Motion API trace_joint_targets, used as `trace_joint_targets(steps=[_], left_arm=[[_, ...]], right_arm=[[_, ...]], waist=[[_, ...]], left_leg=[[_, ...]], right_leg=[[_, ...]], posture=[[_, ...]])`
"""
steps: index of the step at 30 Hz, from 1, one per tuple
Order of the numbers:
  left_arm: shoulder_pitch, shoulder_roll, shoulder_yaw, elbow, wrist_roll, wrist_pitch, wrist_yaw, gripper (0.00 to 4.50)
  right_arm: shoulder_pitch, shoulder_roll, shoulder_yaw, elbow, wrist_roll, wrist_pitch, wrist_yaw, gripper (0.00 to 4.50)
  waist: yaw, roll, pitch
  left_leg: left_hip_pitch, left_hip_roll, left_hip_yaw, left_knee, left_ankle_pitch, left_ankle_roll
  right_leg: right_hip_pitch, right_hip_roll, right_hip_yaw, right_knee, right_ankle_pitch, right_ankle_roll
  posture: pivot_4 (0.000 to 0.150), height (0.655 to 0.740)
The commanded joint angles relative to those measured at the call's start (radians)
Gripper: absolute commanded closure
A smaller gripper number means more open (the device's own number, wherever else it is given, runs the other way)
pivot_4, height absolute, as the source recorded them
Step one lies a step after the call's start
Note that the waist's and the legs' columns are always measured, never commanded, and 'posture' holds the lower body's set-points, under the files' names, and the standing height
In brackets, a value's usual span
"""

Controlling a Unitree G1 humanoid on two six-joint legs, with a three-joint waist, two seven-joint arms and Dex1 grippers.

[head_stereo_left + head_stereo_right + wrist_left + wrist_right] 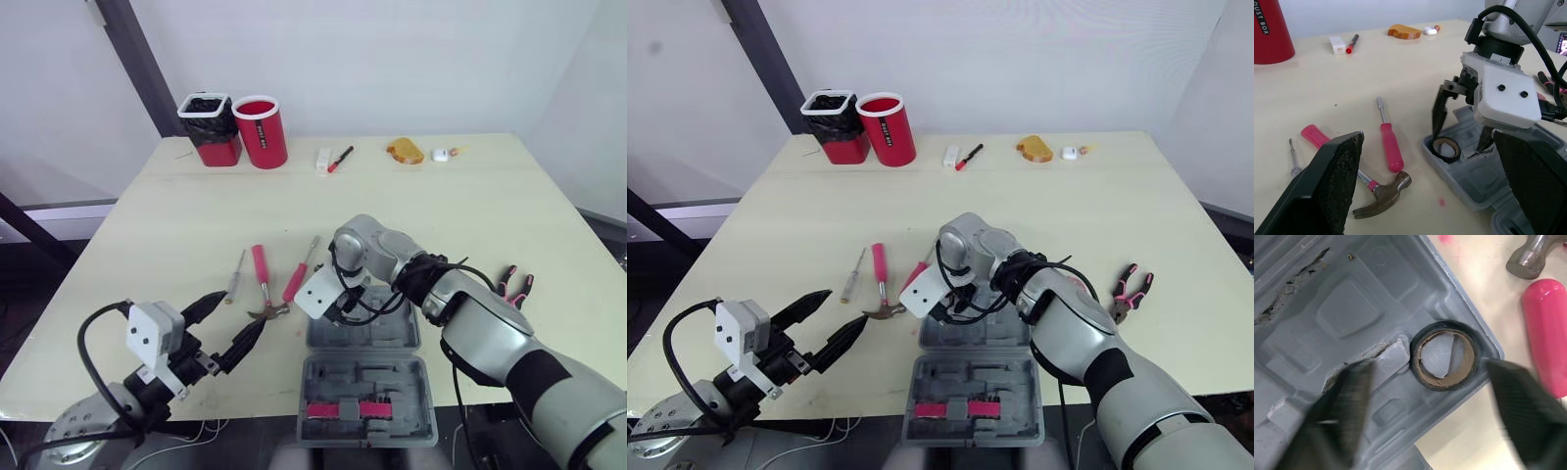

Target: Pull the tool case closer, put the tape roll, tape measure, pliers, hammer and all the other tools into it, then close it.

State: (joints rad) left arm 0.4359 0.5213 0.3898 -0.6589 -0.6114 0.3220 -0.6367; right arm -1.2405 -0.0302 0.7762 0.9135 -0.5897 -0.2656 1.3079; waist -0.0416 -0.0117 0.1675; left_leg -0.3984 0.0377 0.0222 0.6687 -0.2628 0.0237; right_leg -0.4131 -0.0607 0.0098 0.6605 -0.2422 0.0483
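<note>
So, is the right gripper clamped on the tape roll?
No, the right gripper stands open, clear of the tape roll lying in the tool case.

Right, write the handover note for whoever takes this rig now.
Left end effector: open, empty, near the head of the hammer.
Right end effector: open over the tape roll, which lies in a corner of the open tool case.
Done: case at the near edge, tape roll in.
Left: hammer, pink screwdriver, small screwdriver and pliers on the table; then close the case.

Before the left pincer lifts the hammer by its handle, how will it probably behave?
The hammer looks head-heavy: steel claw head, slim pink handle, so it would likely tip head-down. It seems rigid; the dimpled grip probably resists slipping.
</note>
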Motion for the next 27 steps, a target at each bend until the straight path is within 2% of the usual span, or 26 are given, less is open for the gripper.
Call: trace_joint_targets(steps=[1,4,10,15,18,21,23,24,27], left_arm=[[-0.001,0.011,0.002,-0.006,-0.005,-0.003,-0.011,0.0],[-0.005,0.012,0.0,-0.003,-0.006,-0.002,-0.012,0.0],[-0.028,0.027,-0.006,0.027,-0.005,0.0,-0.037,0.0],[-0.06,0.053,-0.004,0.063,-0.013,0.006,-0.063,0.0],[-0.086,0.075,0.002,0.087,-0.021,0.016,-0.085,0.0],[-0.11,0.099,0.008,0.112,-0.03,0.025,-0.111,0.0],[-0.119,0.109,0.008,0.125,-0.032,0.029,-0.124,0.0],[-0.124,0.114,0.008,0.134,-0.033,0.031,-0.131,0.0],[-0.137,0.122,0.009,0.158,-0.04,0.032,-0.153,0.0]], right_arm=[[-0.028,-0.005,-0.062,-0.045,0.05,0.028,0.006,0.06],[-0.009,-0.036,-0.12,-0.1,0.108,0.086,0.035,0.06],[0.197,-0.15,-0.285,-0.331,0.281,0.346,0.087,0.06],[0.325,-0.154,-0.383,-0.463,0.374,0.517,-0.012,0.06],[0.385,-0.145,-0.425,-0.523,0.424,0.602,-0.062,0.86],[0.432,-0.143,-0.44,-0.568,0.461,0.65,-0.098,2.52],[0.453,-0.139,-0.443,-0.58,0.478,0.663,-0.13,3.15],[0.462,-0.133,-0.445,-0.579,0.484,0.661,-0.153,3.65],[0.48,-0.115,-0.439,-0.562,0.495,0.647,-0.207,3.65]], waist=[[0.0,0.0,0.0],[0.001,0.0,0.0],[0.011,-0.001,-0.001],[0.0,-0.001,0.0],[0.0,-0.001,0.0],[0.002,-0.001,0.0],[0.002,-0.001,0.0],[0.003,-0.001,0.0],[0.003,-0.001,0.0]], left_leg=[[0.0,0.0,0.0,0.0,0.0,0.0],[0.0,0.0,0.0,0.0,0.0,0.0],[0.0,0.0,-0.001,0.0,0.0,0.0],[0.0,0.0,0.0,0.0,0.0,0.0],[0.0,0.001,-0.001,0.0,0.0,0.0],[0.0,0.002,-0.001,0.0,0.0,0.0],[0.0,0.002,0.0,0.0,0.0,0.0],[0.0,0.002,0.0,0.0,0.0,0.0],[0.0,0.002,0.0,0.0,0.0,0.0]], right_leg=[[0.0,0.0,0.0,0.0,0.0,0.0],[0.0,0.0,0.0,0.0,0.0,0.0],[0.001,-0.001,-0.001,-0.001,0.0,0.0],[0.0,0.0,0.0,0.0,0.002,0.003],[0.0,0.003,0.0,0.001,0.002,0.002],[0.0,0.003,0.0,0.0,0.002,0.002],[0.0,0.003,0.0,0.0,0.002,0.002],[0.0,0.003,0.001,0.0,0.002,0.002],[0.0,0.003,0.001,0.0,0.002,0.002]], posture=[[0.15,0.7371],[0.15,0.7371],[0.15,0.7371],[0.15,0.7371],[0.15,0.7371],[0.15,0.7371],[0.15,0.7371],[0.15,0.7371],[0.15,0.7371]])
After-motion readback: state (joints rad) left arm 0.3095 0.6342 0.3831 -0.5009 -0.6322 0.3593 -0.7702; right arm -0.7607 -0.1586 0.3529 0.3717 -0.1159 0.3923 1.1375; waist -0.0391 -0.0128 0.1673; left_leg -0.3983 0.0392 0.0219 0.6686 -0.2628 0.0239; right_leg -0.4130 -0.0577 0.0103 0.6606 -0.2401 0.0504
